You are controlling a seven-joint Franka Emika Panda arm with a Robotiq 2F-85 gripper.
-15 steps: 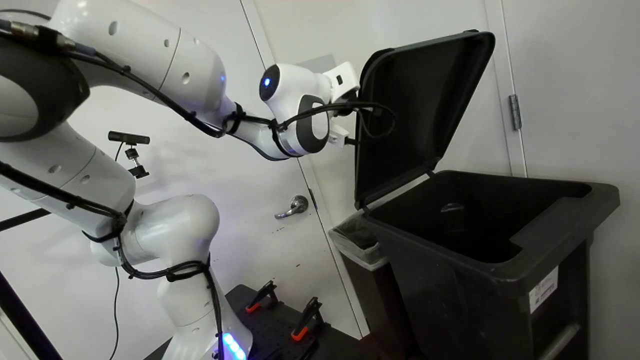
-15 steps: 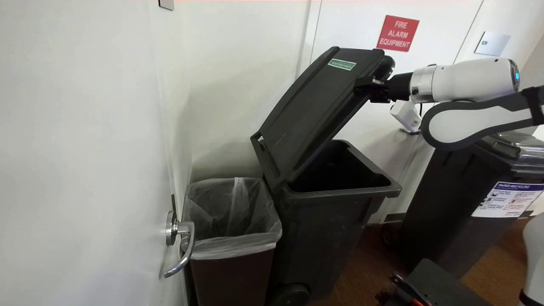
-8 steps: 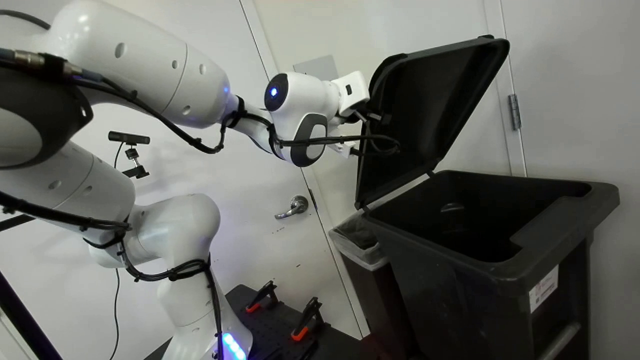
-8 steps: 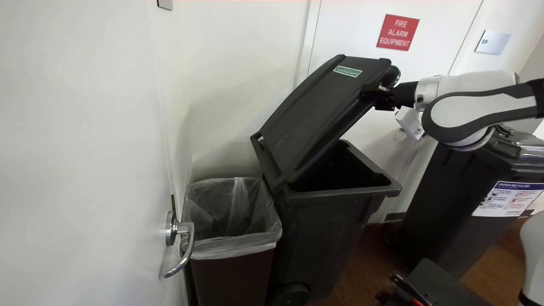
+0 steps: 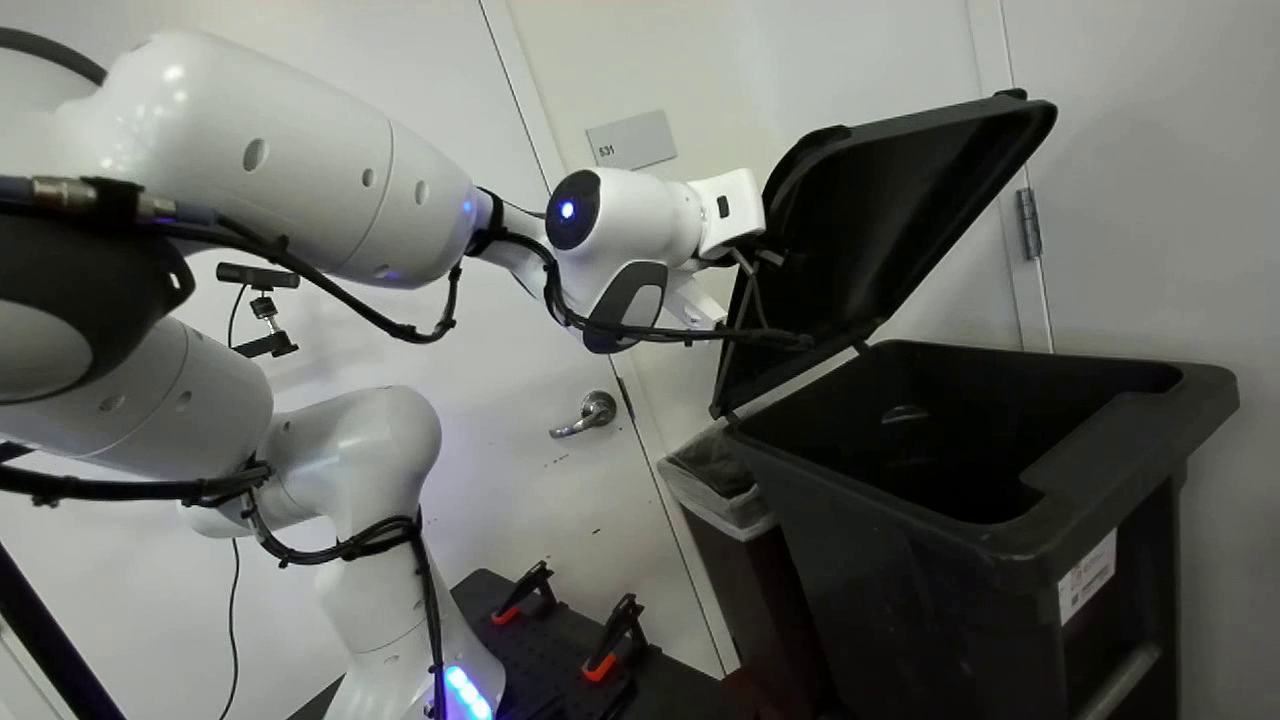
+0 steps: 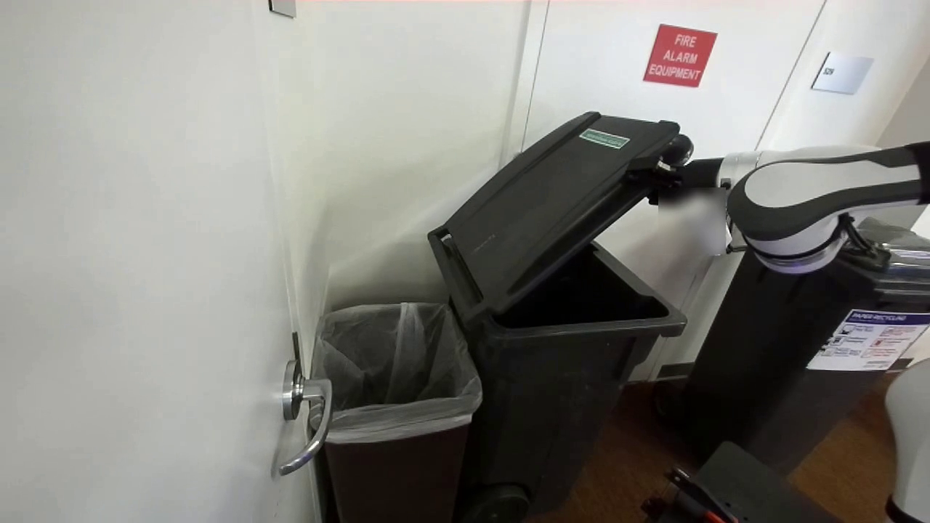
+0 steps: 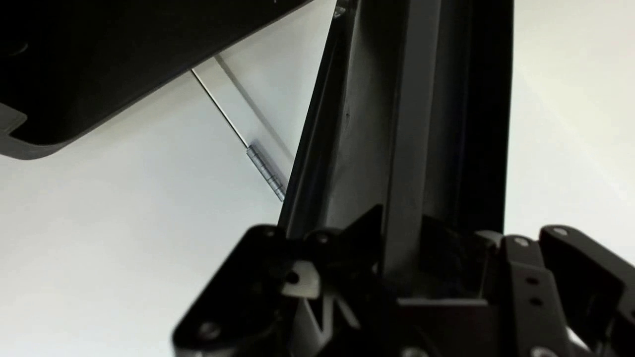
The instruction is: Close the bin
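The bin (image 5: 930,610) is dark grey-black and stands upright; it also shows in an exterior view (image 6: 545,392). Its hinged lid (image 5: 900,210) is raised and tilted over the opening, partly open. The lid's green-and-white label (image 6: 604,139) shows on its outer face. My gripper (image 6: 654,178) is at the lid's side edge, near its free end. In the wrist view my gripper's fingers (image 7: 403,223) are shut on the lid's edge (image 7: 414,124), one on each side. The dark bin body (image 7: 124,59) shows at the upper left there. The fingertips are dark and partly hard to see.
A smaller brown bin with a clear liner (image 6: 396,428) stands beside the bin's hinge side. A paper recycling bin (image 6: 770,378) stands at the right. A door handle (image 6: 312,421), walls, and a black base with clamps (image 5: 610,640) are nearby.
The lid has swung downward about its hinge, toward the opening. My gripper and arm have moved down with it, still holding its edge. The bin body has not moved.
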